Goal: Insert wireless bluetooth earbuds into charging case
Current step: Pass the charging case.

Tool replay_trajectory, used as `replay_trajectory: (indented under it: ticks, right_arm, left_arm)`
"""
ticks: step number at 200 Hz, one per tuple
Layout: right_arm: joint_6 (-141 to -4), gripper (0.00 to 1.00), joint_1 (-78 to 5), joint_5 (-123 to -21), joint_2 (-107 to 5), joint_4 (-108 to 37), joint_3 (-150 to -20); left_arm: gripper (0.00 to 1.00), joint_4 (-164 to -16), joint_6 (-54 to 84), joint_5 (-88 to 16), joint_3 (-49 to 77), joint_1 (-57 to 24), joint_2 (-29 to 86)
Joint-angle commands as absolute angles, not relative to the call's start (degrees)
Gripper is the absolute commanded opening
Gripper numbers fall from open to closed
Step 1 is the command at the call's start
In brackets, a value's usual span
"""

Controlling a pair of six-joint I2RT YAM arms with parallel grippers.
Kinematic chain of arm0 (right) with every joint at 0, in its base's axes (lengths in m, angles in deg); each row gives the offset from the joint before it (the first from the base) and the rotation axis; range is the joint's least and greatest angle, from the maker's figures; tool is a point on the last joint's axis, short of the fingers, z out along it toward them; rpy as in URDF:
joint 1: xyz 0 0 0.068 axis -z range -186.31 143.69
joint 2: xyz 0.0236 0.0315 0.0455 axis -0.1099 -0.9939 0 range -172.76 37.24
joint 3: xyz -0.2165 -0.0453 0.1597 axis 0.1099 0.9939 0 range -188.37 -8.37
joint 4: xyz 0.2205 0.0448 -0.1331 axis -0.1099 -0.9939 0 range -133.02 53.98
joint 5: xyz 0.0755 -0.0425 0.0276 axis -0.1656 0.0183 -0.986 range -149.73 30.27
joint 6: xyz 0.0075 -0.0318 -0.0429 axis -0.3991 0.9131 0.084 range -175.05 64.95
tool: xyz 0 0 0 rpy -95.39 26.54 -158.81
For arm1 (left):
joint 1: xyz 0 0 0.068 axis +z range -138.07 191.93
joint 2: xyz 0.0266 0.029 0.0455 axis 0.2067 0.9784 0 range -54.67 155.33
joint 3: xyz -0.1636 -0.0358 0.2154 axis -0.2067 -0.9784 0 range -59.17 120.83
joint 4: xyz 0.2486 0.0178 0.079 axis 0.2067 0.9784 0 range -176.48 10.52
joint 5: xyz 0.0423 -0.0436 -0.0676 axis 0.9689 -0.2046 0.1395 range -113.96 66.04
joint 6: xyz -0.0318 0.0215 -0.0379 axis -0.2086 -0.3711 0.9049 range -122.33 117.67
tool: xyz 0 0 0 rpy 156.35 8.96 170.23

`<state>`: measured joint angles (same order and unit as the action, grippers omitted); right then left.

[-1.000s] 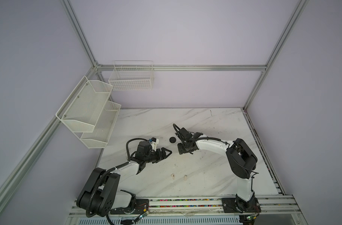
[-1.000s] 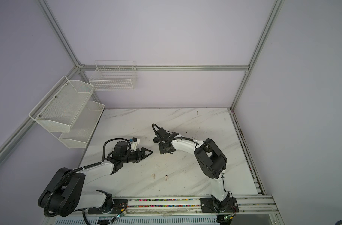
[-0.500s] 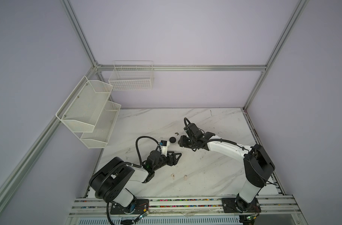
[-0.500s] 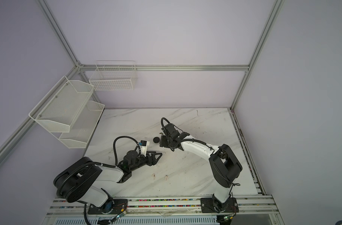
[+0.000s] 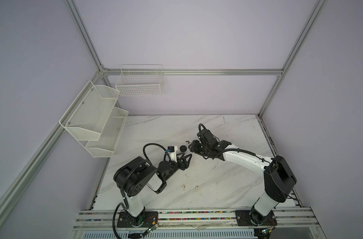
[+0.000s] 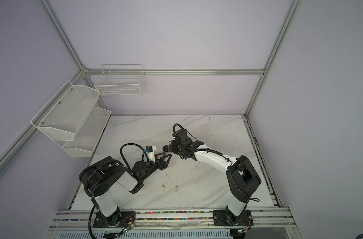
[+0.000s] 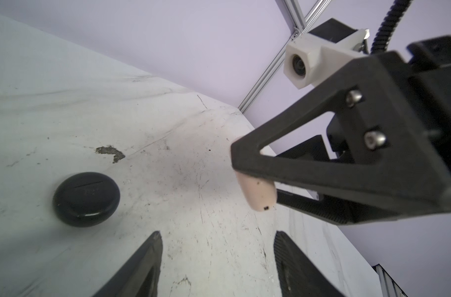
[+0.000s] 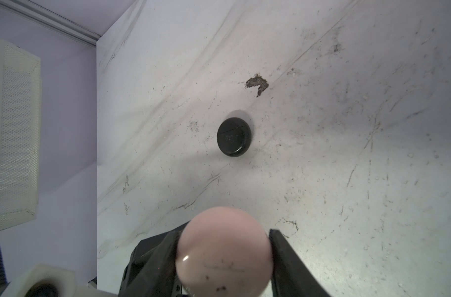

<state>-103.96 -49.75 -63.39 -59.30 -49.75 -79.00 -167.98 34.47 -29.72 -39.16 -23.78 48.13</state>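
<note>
Gripping pink charging case in right fingers. Holding left fingers spread, empty; black charging case at 12 o'clock, two pale earbuds at 6 o'clock.

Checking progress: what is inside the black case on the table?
The black case lies shut on the table, nothing on top. Being shut, it hides its inside: whether anything is in it cannot be seen.
</note>
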Motion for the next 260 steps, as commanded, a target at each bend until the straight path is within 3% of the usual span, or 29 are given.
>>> replay_trajectory:
  ticks: [1,56,127,215,260]
  right_arm:
    - [-105.62,0.39,-49.64,-61.76,-57.64,-48.71,-79.42]
    - [-106.94,0.38,-49.64,-62.58,-57.68,-46.98,-79.15]
    - [-107.63,0.37,-49.64,-62.38,-56.91,-45.51,-78.6]
    - [-107.45,0.38,-49.72,-62.76,-56.55,-44.72,-77.92]
    - [-105.88,0.58,-49.47,-63.57,-53.45,-44.19,-77.53]
  left_arm:
    - [0.68,-172.59,33.48,-31.1,-34.91,-23.93,48.17]
    - [0.65,-172.56,35.56,-32.12,-30.33,-23.91,50.71]
    - [0.39,-172.62,40.35,-31.79,-28.03,-23.75,52.53]
    - [0.17,-172.64,46.24,-32.19,-26.69,-22.29,51.18]
    - [0.04,-172.65,48.04,-34.03,-27.85,-20.53,50.48]
